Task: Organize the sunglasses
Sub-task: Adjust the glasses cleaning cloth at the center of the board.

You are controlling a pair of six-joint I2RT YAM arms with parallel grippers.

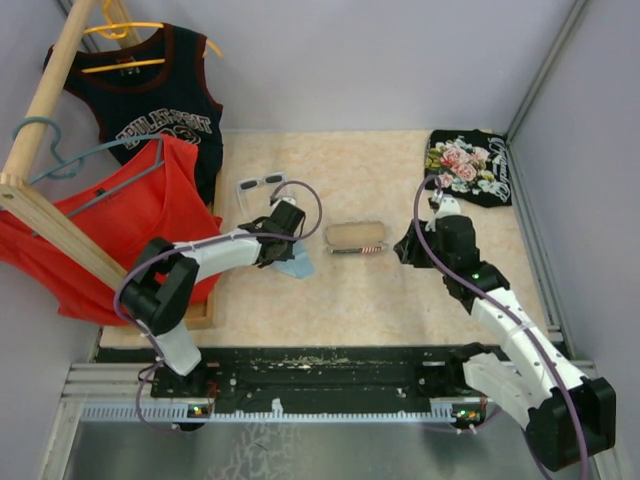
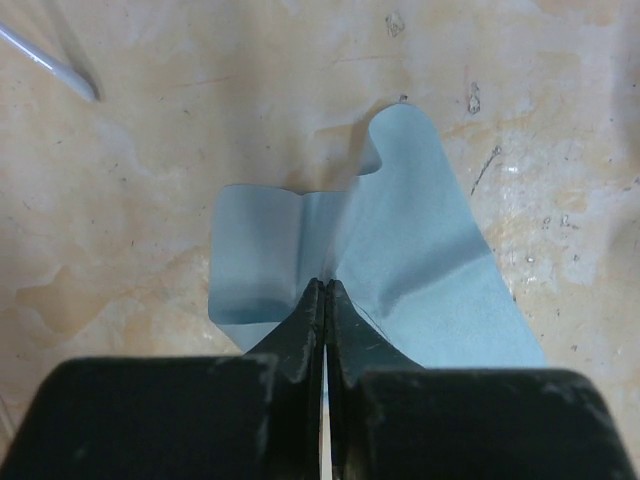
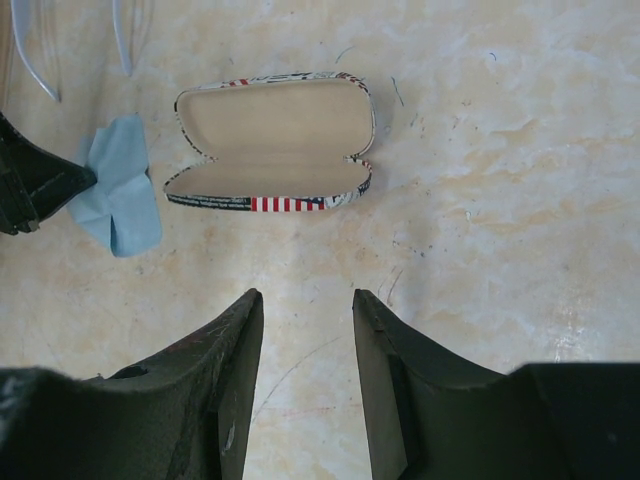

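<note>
**Left gripper** [image 2: 325, 288]: fingers pressed flat together, clenched on the cloth [image 2: 420, 270]. The cloth is pinched near its middle, and the material is puckered upward on either side of the fingertips. The remainder is spread on the table [image 2: 150, 180].

**Right gripper** [image 3: 305, 300]: jaws held apart, with bare tabletop seen through the gap. Nothing is grasped or touched. It is held above the table to the right of the case [image 3: 275, 140].

**Cloth**: small, light blue, creased. It is located just left of the case and apart from it.

**Case**: oblong, with a flag-printed shell. It is laid open on the table with the beige lining fully exposed. In the overhead view it is placed between the two grippers.

**Sunglasses** [image 1: 261, 184]: white frame, dark lenses. They are set on the table beyond the left gripper, toward the far wall and near the hem of the red shirt [image 1: 150, 215]. They are held by neither gripper and lie apart from both cloth and case. Their thin white arms are seen at the upper left edge of the right wrist view. The tip of one arm is seen in the upper left corner of the left wrist view.

**Table**: marbled beige surface, lightly scratched.

**Surroundings**: a wooden rack [image 1: 50, 90] is stood at the left. A black jersey [image 1: 160, 100] is hung on it on a yellow hanger, and the red shirt on a teal one. A black garment with a pink floral print [image 1: 468, 165] is laid at the far right corner.
</note>
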